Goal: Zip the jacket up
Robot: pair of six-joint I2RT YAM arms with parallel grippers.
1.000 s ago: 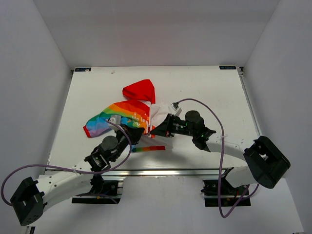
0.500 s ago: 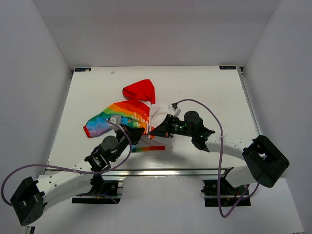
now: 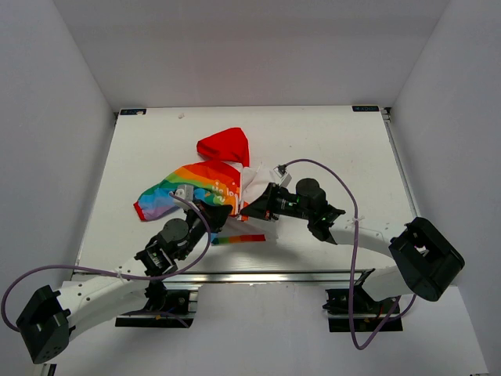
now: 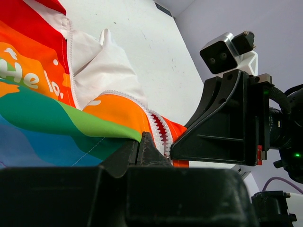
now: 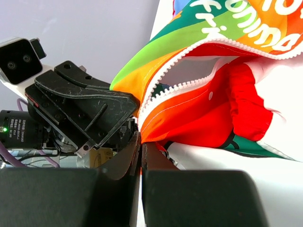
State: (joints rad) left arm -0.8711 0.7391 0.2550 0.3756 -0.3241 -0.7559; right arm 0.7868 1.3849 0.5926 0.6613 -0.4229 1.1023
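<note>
The jacket (image 3: pixel 205 180) lies in the middle of the table, red hood (image 3: pixel 225 145) at the far end, rainbow sleeve to the left. My left gripper (image 3: pixel 220 215) is shut on the jacket's bottom hem beside the white-toothed zipper (image 4: pixel 160 128). My right gripper (image 3: pixel 247 210) faces it, shut on the other front edge at the hem. In the right wrist view the jaws (image 5: pixel 141 144) pinch red-orange fabric below the open zipper teeth (image 5: pixel 165 87). In the left wrist view the jaws (image 4: pixel 138 146) pinch the green-orange edge. The zipper slider is hidden.
A small rainbow strip (image 3: pixel 239 239) lies on the white table (image 3: pixel 337 141) near the front edge, below the grippers. A metal rail (image 3: pixel 258 276) runs along the table's near edge. Grey walls enclose the table on three sides.
Almost nothing differs: both grippers stay shut at the jacket's bottom hem; the right gripper has hardly moved.
</note>
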